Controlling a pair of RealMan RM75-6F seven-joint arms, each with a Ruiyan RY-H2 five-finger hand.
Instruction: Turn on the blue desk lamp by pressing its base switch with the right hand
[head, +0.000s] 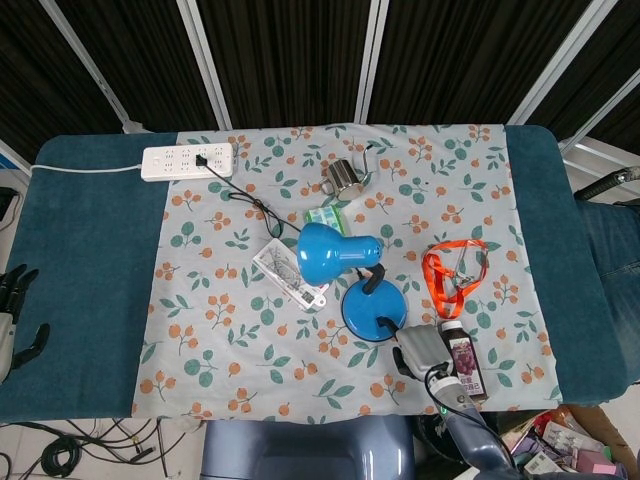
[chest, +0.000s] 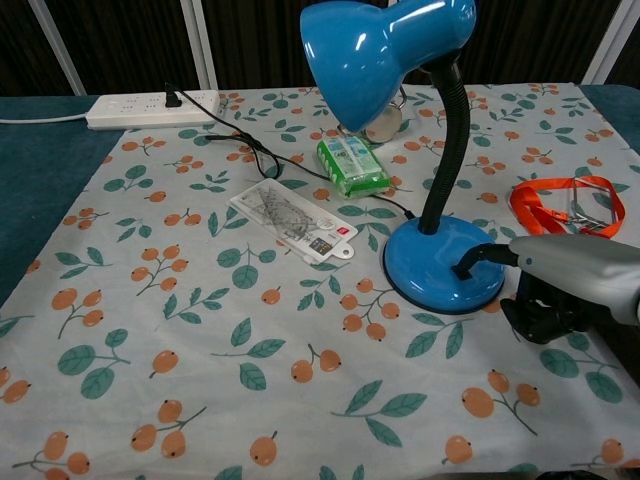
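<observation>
Pressing: we reach our right hand (chest: 565, 285) toward the blue desk lamp (chest: 440, 150), one black fingertip touching the top of its base (chest: 440, 262).
Fingers: one extended, the rest curled under; they hold nothing. Our left hand (head: 12, 310) hovers over the worktop's left end, fingers apart.
Handling: we judge the base heavy and rigid, its enamel slick, so a downward press suits it, not a sideways shove. The gooseneck (chest: 450, 150) looks bendy; leave it alone.
Switch: we cannot make it out; presumably just under or beyond the fingertip.
Look: glossy blue shade (chest: 375, 45), black neck, round base, unlit, directly ahead of our fingers.
</observation>
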